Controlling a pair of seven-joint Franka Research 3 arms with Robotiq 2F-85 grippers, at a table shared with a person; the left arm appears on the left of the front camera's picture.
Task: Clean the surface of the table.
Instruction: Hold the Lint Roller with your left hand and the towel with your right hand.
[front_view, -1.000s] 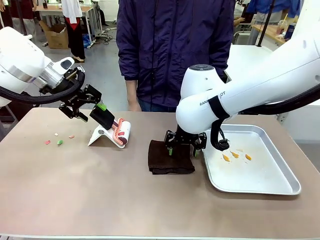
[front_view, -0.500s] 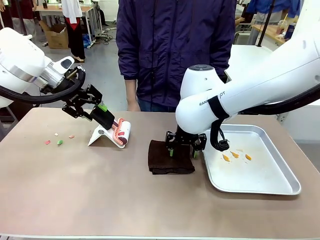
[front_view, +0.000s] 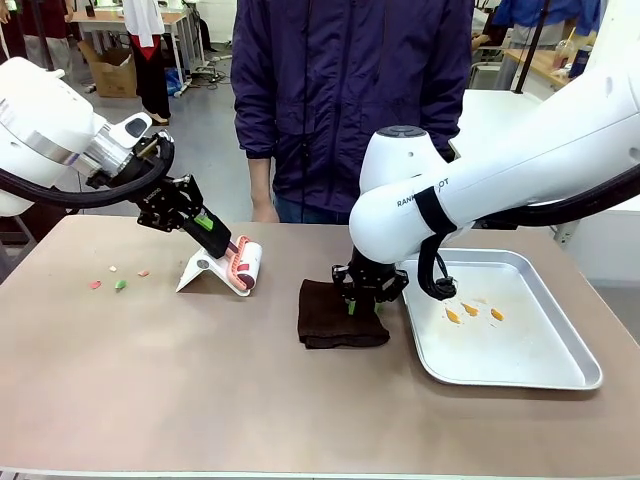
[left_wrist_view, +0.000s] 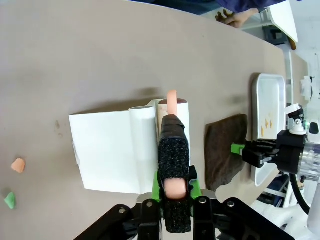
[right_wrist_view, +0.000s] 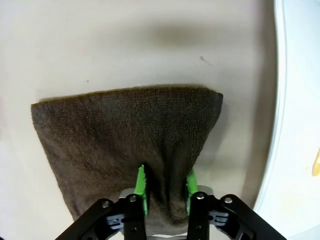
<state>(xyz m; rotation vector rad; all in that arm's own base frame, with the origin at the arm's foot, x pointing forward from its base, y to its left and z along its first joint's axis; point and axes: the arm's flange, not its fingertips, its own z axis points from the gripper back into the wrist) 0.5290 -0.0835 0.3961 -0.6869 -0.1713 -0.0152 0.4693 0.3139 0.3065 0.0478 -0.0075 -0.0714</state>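
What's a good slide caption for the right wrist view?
Right gripper pinches a raised fold of the dark brown cloth lying on the table, beside the metal tray.

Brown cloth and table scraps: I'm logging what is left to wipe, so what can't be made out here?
- Right wrist view: table under the brown cloth the right gripper pinches.
- Front view: scraps at the table's left, too small to identify.
- Left wrist view: sides of the black and pink handle, behind the left gripper's fingers.
- Right wrist view: the tray, cut off by the picture's edge.
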